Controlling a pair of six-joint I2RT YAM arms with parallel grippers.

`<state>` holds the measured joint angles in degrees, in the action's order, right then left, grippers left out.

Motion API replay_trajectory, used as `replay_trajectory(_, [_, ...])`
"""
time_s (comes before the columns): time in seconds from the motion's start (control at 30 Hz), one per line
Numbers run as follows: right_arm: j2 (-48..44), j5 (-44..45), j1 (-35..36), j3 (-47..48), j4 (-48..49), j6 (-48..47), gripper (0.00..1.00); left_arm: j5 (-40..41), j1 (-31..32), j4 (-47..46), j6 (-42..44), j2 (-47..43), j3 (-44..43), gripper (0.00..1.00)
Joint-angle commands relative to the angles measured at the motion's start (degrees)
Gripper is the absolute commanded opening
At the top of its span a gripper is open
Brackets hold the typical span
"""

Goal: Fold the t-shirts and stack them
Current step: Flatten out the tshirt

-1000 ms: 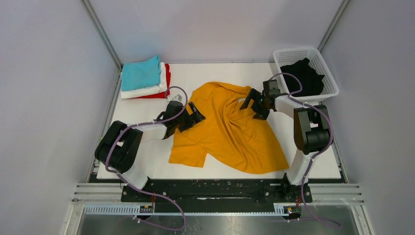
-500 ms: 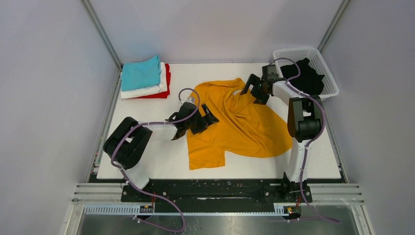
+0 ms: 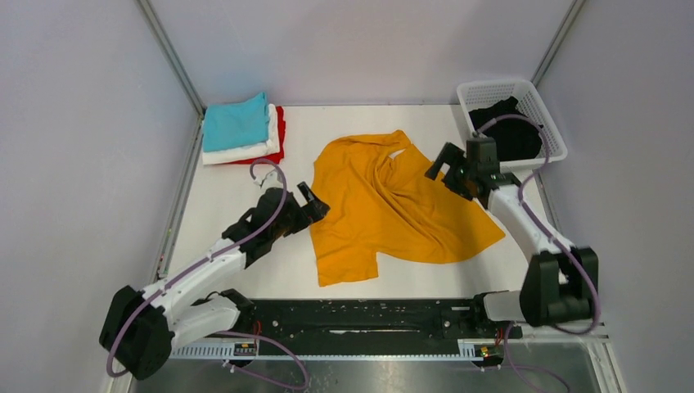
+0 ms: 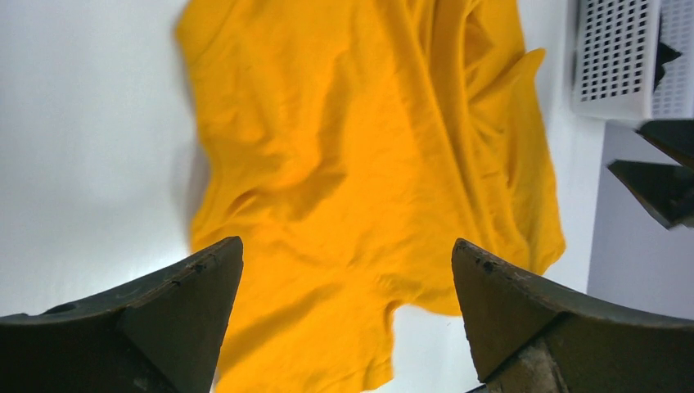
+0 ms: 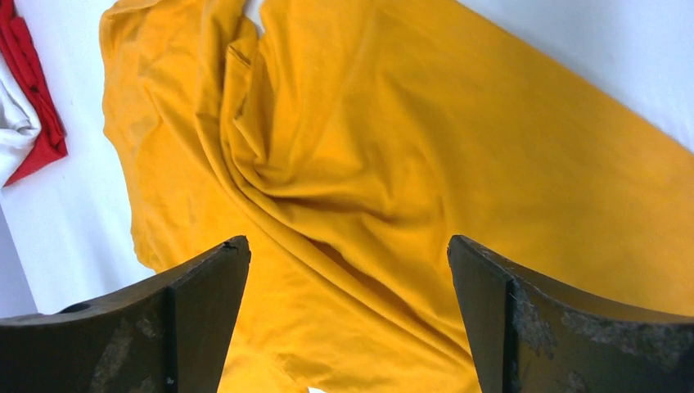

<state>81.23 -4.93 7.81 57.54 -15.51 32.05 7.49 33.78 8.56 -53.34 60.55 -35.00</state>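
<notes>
Tabletop point(image 3: 237, 221) white, bearing the mustard-orange t-shirt point(image 3: 393, 205) at its middle: unfolded, rumpled, laid out slantwise, with long creases running through the cloth from the far end toward the near right. Left pincer point(image 3: 315, 202) right at the shirt's left edge, fingers spread wide, gripping nothing; from its own wrist, looks down on orange cloth framed between the two dark fingertips point(image 4: 196, 286); contact with the cloth not clear. Right pincer point(image 3: 442, 178) over the shirt's far right edge, likewise spread wide and empty, its wrist view filled with creased orange fabric between the fingers; whether touching the cloth, cannot tell. Far left corner: neat folded stack, teal t-shirt point(image 3: 236, 121) on top, white t-shirt point(image 3: 245, 150) under it, red t-shirt point(image 3: 281, 131) at the bottom, showing along the stack's right side. Stack well apart from the orange cloth, with bare white surface between. Far right corner: white lattice basket point(image 3: 501, 85), with the black t-shirt point(image 3: 509, 123) bunched inside, just behind the right pincer.
</notes>
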Motion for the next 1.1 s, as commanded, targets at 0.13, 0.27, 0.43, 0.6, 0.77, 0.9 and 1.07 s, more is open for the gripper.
replay_trajectory(0.13, [-16.4, -3.3, -0.2, -18.7, 4.6, 3.1, 0.99, -6.5, 0.1, 2.2, 7.8, 0.7, -0.6, 0.99])
replay_trajectory(0.27, [-15.5, -6.4, -0.3, -20.5, 8.0, 0.7, 0.99, -9.7, 0.1, -2.1, 12.0, 14.5, -10.8, 0.99])
replay_trajectory(0.43, [-2.1, -11.1, 0.8, -12.4, 9.4, -1.8, 1.00, -11.0, -0.1, -2.6, 14.9, 34.3, -29.2, 0.99])
replay_trajectory(0.6, [12.0, -11.6, 1.1, -0.1, 6.8, -3.0, 1.00, -10.1, -1.6, 4.3, 15.3, 50.1, -42.2, 0.99])
replay_trajectory(0.77, [18.1, -9.8, 1.0, 2.4, 6.3, -2.3, 1.00, -10.6, -4.2, 5.6, 13.2, 53.8, -41.1, 0.99])
replay_trajectory(0.9, [21.4, -11.4, -0.9, 3.7, 2.1, -2.0, 1.00, -10.0, -5.9, 6.2, 12.3, 51.8, -35.0, 0.99])
replay_trajectory(1.07, [18.7, -12.1, -2.8, -0.6, 4.7, 2.4, 0.99, -8.9, -7.4, 4.9, 10.6, 43.0, -22.6, 0.99])
